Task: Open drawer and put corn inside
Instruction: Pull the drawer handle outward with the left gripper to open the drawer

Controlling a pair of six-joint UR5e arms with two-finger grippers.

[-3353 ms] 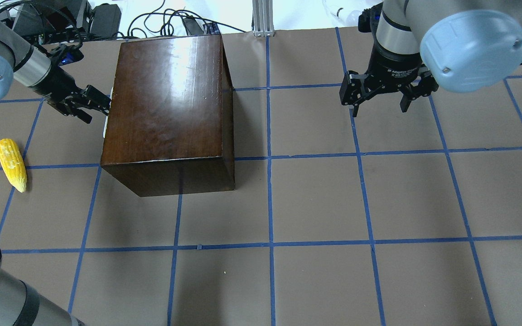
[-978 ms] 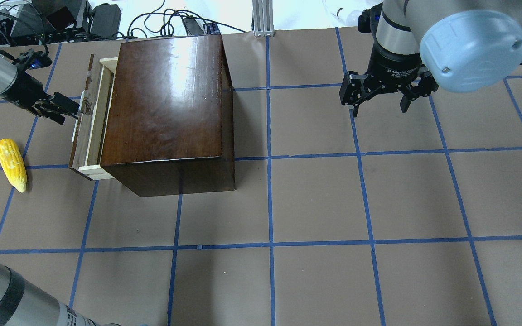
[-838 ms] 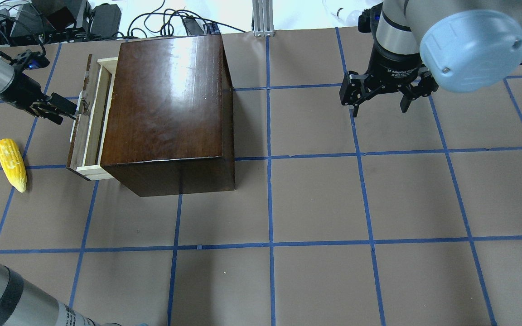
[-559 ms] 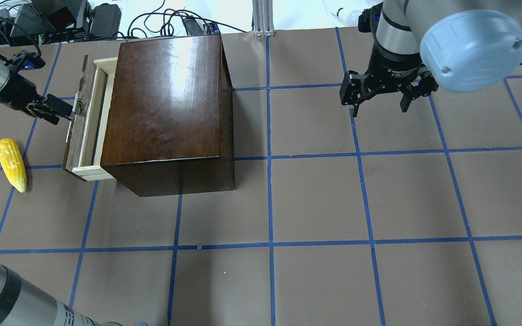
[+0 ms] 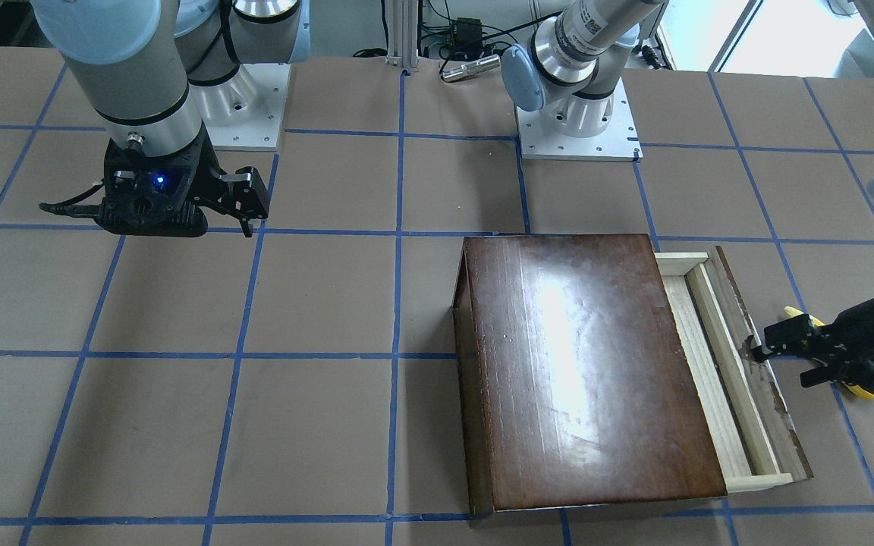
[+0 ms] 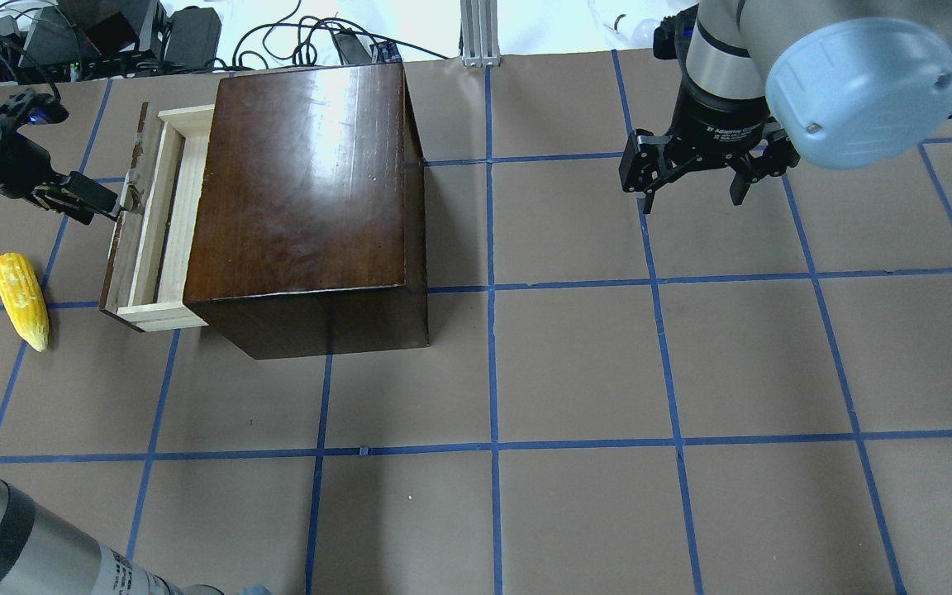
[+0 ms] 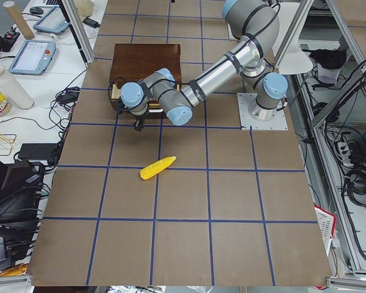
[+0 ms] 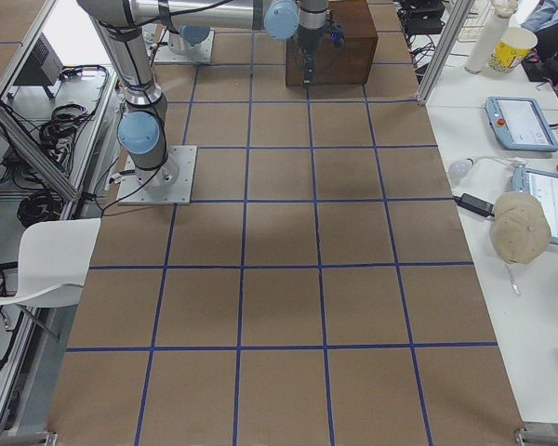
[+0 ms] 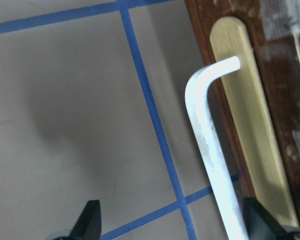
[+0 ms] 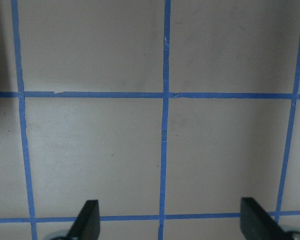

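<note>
Drawer (image 6: 149, 240) is sticking partway out of the glossy dark box (image 6: 302, 190), on the side that faces my left jaws. You can see its pale wood rim and a strip of its floor, with the worn brown front panel outermost, closest to those jaws.

The white bent handle (image 9: 210, 145) on that panel sits over a brass-coloured plate (image 9: 250, 140). It runs right down to one finger (image 9: 257, 222) of my left jaws. Touching or just beside it, honestly can't tell from the wrist view. Those jaws are spread wide and not clamped on anything, and the handle is off at one edge of the gap rather than in the middle.

The corn (image 6: 20, 299) is lying flat on the tabletop (image 6: 575, 364), on the far side of my left jaws from the drawer and a bit closer to my base. It's near them but clear of them, with the pointy end aimed back toward my base. From the camera across the tabletop it's mostly hidden behind my left wrist, just bits of yellow peeking out.

My right jaws are well away, on the opposite side of the box from the drawer. They hang above the tabletop pointing straight down, spread wide and gripping nothing. Under them it's just brown surface and blue tape lines (image 10: 163, 130).
</note>
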